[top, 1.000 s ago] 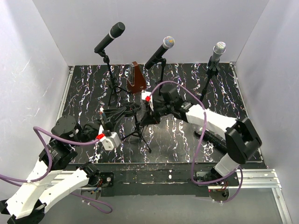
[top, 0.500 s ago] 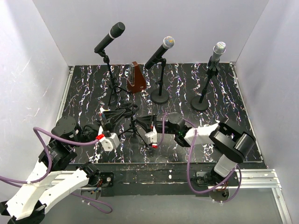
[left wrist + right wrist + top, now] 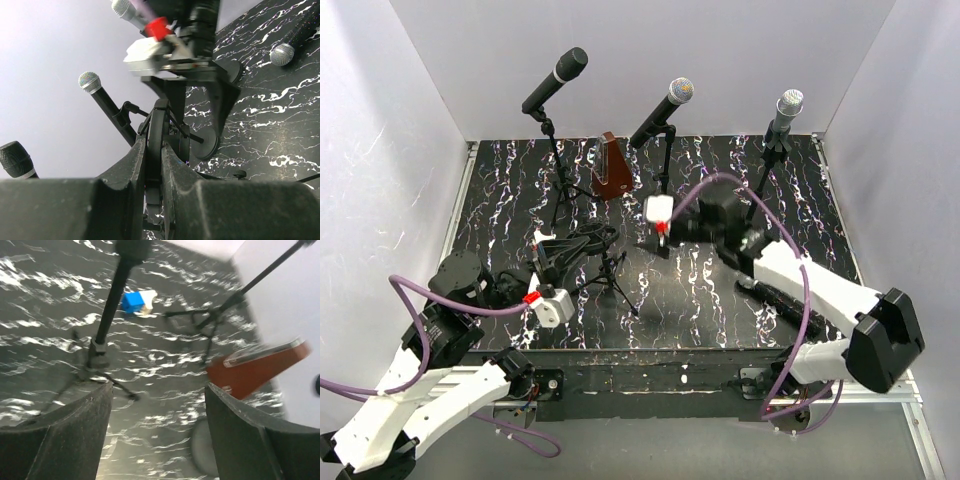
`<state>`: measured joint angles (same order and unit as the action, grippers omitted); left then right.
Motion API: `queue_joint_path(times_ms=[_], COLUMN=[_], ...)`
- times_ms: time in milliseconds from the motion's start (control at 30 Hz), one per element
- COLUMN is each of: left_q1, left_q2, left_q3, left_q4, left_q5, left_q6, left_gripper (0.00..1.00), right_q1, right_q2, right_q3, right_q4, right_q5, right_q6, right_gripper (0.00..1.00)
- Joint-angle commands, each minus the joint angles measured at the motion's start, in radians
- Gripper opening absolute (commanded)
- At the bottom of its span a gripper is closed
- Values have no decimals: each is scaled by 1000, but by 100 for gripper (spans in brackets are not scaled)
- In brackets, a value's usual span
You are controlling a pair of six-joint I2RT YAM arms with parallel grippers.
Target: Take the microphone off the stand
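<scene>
Microphone (image 3: 281, 54) lies off its stand (image 3: 610, 270).
Left end effector (image 3: 154, 161) clamps the stand; right end effector (image 3: 157, 390) stands wide and empty.

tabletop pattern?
The tabletop is black with white marble-like veining, faintly purple in places. The top external view shows it best.

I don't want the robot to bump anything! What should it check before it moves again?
1. Mic off the stand, lying on the table: ok.
2. Left gripper shut on the stand: ok.
3. Right gripper open and empty: ok.
4. Stand's feet all on the table: cannot tell.
5. Right gripper clear of the middle back stand: cannot tell.
</scene>
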<state>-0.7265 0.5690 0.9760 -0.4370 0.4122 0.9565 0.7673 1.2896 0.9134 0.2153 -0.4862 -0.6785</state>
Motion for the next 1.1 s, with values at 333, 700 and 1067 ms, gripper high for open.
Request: queue_joint_path(times_ms=[333,700,1067], left_q1=[6,6,6], left_q2=[-1,-15,-8], left_q3=[-37,-30,-19], left_q4=[47,23,18], left_q5=[11,11,4], left_q6=[11,5,13], left_gripper=[0,0,0], right_q1=[-65,-77,-103], right_q2=[395,548,639], right_q3=[507,551,555], right_q4=[-719,-541,-421], right_q5=[-512,-614,-630], right_q6=[703,881,1004], right_gripper=[70,65,58])
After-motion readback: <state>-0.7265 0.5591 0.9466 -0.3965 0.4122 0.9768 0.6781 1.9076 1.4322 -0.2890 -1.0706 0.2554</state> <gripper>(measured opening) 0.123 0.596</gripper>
